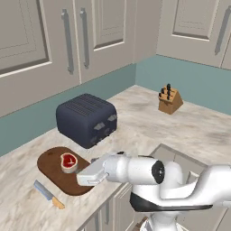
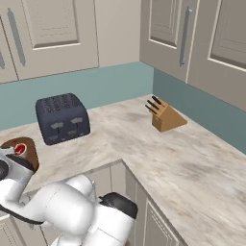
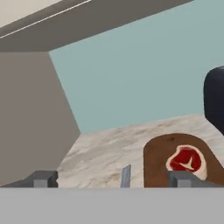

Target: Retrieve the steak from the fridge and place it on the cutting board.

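Counter (image 1: 180,131), pale marble, corner run under beige cabinets (image 1: 45,40). Toaster (image 1: 85,119) beside the board (image 1: 54,173).

Board lies near the counter's front edge, dark brown. Steak (image 1: 68,162) rests flat on it, toward the toaster end, red face up with pale rim. Nothing grips it.

Gripper (image 3: 111,178): jaws stand wide apart, empty; the steak sits free on the board just beyond one fingertip (image 3: 181,177). Hand is level with the board's near side, held off the meat.

Judgement: the placing looks done. Steak is out of the fridge and on the board; what's left is at most pulling the arm clear.

Hard to make out:
- Knife (image 1: 48,194) on the counter just beside the board; blade is a thin grey sliver in hand view.
- Board half hidden by the arm in right base view.
- Knife block (image 1: 170,100) far back, well apart, handles tiny.
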### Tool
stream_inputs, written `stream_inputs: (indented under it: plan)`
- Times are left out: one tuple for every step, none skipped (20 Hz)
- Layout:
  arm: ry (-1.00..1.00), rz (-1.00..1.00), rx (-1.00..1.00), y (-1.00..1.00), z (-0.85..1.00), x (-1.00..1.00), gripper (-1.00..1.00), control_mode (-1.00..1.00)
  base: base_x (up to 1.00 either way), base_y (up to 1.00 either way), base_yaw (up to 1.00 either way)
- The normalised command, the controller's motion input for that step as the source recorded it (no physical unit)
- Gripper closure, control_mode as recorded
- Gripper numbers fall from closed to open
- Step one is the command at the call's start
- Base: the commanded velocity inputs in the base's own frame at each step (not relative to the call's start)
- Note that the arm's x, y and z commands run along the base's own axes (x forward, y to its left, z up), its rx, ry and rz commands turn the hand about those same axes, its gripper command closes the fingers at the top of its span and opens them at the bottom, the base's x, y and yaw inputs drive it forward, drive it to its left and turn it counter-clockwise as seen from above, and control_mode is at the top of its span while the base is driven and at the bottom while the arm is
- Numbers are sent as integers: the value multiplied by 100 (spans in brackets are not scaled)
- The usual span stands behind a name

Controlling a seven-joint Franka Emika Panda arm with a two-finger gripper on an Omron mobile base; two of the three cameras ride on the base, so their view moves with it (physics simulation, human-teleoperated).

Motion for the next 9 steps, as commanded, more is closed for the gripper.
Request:
stream_inputs:
  plan:
    - [0,0,2,0,0,0,-100,-100,0,0,0]
    - [5,0,-2,0,0,4,-100,-100,0,0,0]
    - [0,0,0,0,0,0,-100,-100,0,0,0]
    - [0,0,0,0,0,0,-100,-100,0,0,0]
    - [0,0,0,-1,0,-14,-100,-100,0,0,0]
    - [-11,0,6,-20,0,-54,-100,-100,0,0,0]
    - [-36,-4,26,-51,14,-92,-100,-100,0,0,0]
    - [-59,0,33,-56,20,-100,-100,-100,0,0,0]
    - [-81,-1,33,-42,29,-100,-100,-100,0,0,0]
